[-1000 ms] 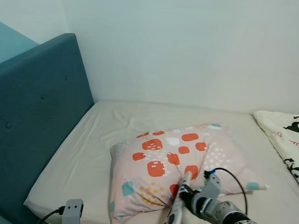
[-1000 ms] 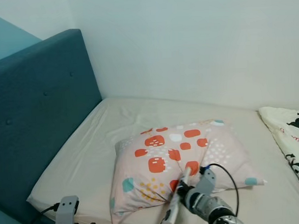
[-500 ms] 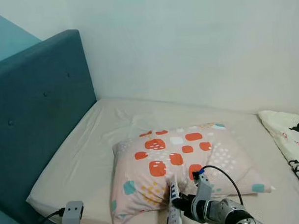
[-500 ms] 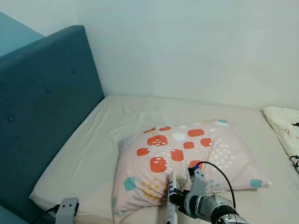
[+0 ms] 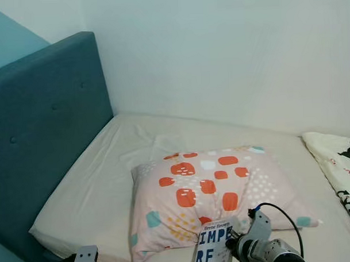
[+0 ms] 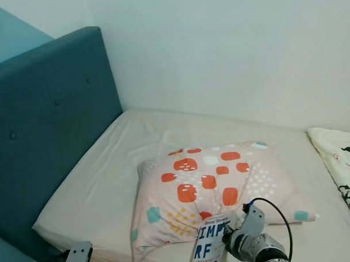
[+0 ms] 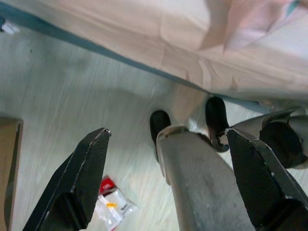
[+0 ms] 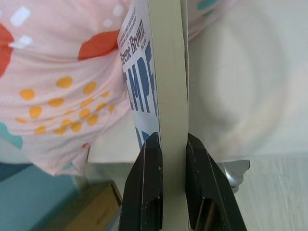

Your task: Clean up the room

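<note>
The book (image 5: 213,244) has turned since one second ago: then it showed only its thin edge, now its white cover with big blue letters faces the head camera. The right gripper (image 8: 170,144) has also come lower and more to the near edge of the bed (image 5: 102,185), and the camera itself has shifted a little.

The right gripper pinches the book by its thin side, one black finger (image 8: 147,183) on the cover and the other on the back. The book stands nearly upright just in front of this gripper, and the pillow (image 5: 209,196) lies directly behind the book, on the bed. I cannot tell if the book touches the pillow.

The left gripper (image 7: 168,144) hangs low beside the bed, with its two fingers spread wide apart and nothing between them. Below it, on the pale floor (image 7: 72,106), lies a small packet (image 7: 113,204) with red and white parts.

Counted: one book, one pillow with orange patches, one blue headboard (image 5: 42,124) far to the left of the right gripper, and one blanket (image 5: 340,165) with cartoon figures far to its right.
</note>
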Robot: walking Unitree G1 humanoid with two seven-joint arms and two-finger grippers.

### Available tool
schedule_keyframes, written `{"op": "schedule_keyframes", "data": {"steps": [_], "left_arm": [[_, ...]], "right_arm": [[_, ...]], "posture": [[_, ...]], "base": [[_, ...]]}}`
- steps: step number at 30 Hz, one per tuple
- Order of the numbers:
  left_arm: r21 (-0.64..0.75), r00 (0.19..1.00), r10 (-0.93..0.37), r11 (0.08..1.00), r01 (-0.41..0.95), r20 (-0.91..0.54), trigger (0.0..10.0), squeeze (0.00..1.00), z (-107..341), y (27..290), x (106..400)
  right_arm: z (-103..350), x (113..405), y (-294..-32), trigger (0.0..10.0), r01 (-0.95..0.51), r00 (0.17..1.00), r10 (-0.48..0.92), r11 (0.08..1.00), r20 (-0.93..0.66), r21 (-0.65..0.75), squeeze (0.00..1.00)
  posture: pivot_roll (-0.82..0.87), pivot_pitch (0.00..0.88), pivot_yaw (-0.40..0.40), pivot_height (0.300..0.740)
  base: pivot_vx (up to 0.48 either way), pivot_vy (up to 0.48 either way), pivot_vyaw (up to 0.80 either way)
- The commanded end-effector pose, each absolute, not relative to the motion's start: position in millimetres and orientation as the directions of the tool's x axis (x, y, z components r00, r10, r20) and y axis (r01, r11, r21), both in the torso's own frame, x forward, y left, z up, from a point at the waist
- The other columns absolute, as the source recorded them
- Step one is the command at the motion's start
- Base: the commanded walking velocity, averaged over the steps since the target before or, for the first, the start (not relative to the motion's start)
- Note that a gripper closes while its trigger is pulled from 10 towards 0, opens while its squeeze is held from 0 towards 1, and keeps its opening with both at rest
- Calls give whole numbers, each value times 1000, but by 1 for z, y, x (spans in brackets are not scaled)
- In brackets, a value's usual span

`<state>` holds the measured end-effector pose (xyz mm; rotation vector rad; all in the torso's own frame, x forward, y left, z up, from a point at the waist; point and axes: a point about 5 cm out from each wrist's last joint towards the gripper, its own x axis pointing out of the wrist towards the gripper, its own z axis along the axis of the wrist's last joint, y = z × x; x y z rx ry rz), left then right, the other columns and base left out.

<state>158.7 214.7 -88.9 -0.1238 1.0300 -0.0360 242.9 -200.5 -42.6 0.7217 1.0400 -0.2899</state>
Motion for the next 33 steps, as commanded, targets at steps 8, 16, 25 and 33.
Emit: {"op": "schedule_keyframes", "data": {"steps": [8,16,25,33], "left_arm": [[-119,485,-102,993,-4,-868,10000,1000,-93,211,151],[-119,476,-112,993,15,-872,10000,1000,-93,210,150],[-115,476,-112,993,22,-872,10000,1000,-93,211,150],[-112,457,-123,992,51,-881,10000,1000,-95,210,146]], "right_arm": [[-3,239,-205,0,518,602,61,728,-796,448,0],[38,241,-182,0,341,678,239,735,-695,586,0],[43,242,-194,0,473,692,66,711,-719,521,0],[94,228,-145,0,12,691,506,706,-516,709,0]], "posture": [[-49,0,-61,740],[-58,0,-55,740],[-49,0,-52,740],[-64,0,-36,740]], "base": [[0,0,0],[0,0,0],[0,0,0],[0,0,0]]}}
